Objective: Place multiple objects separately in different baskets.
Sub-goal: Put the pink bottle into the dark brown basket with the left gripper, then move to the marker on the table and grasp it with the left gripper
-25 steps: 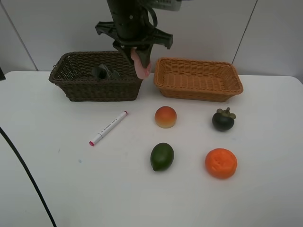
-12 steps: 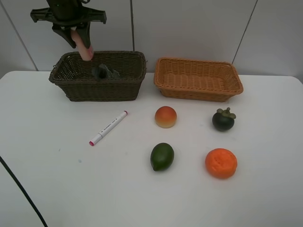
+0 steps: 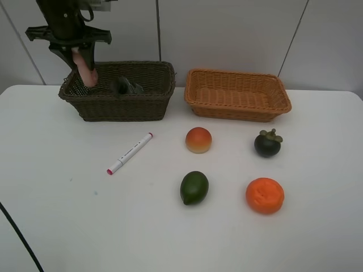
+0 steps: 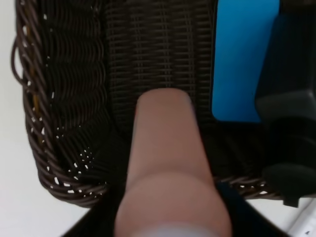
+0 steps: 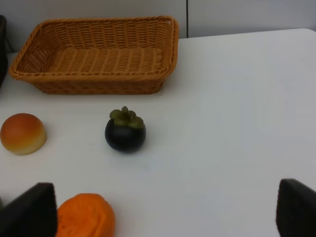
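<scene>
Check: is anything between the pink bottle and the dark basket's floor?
Nothing visible. The bottle hangs over the dark basket's left end, and the weave below it looks bare; a dark item lies nearer the middle, clear of it.

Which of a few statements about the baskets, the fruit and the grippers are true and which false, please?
1. The light orange-tan basket holds nothing. True.
2. The pink bottle lies on the table beside the marker. False: it is in the left gripper, over the left end of the dark brown basket.
3. The marker lies on the table in front of the dark brown basket. True.
4. The mangosteen sits inside the light orange-tan basket. False: it stands on the table in front of it.
5. The right gripper is open. True.
</scene>
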{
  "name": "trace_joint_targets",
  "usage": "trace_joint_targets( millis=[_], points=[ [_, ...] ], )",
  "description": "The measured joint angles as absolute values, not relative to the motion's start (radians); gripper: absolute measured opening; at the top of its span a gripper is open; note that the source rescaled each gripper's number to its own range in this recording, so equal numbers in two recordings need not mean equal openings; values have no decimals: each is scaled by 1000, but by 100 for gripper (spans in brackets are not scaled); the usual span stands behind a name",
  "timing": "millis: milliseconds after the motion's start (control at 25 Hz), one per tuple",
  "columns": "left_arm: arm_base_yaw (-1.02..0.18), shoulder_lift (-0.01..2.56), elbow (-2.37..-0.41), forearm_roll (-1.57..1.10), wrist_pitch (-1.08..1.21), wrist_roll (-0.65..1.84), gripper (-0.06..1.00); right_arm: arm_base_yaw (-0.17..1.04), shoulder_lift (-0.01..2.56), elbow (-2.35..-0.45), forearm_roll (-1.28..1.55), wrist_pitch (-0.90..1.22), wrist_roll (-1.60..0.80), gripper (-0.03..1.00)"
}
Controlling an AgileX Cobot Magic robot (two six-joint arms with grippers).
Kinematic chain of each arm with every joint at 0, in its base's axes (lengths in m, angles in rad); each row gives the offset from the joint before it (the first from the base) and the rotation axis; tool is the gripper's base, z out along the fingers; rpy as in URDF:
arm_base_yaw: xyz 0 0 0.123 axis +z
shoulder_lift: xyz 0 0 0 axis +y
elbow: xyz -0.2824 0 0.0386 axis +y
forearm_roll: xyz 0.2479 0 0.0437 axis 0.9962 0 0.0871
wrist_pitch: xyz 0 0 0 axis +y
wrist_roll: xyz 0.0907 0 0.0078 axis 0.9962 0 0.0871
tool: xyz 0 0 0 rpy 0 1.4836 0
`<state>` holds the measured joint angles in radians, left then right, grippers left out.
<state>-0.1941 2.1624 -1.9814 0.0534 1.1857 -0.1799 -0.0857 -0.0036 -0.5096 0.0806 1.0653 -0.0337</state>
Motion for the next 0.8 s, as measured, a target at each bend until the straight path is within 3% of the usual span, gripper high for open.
trace_joint_targets(
  millis=[80,200,600,800],
  points=[
    [-194,2170,-1981,53,1192,-182,72,-86,-4,-510,81,1065,-34,94],
    [-194,2171,-1981,54,1192,-209,87,-86,-4,-510,81,1065,-34,94],
    [-205,2116,-2058,-142,1200,-130,90,-86,-4,-510,81,1065,-34,94],
    [-307,2062,-1994,-156,1200,36,90,-86,-4,-510,81,1065,-34,94]
  ],
)
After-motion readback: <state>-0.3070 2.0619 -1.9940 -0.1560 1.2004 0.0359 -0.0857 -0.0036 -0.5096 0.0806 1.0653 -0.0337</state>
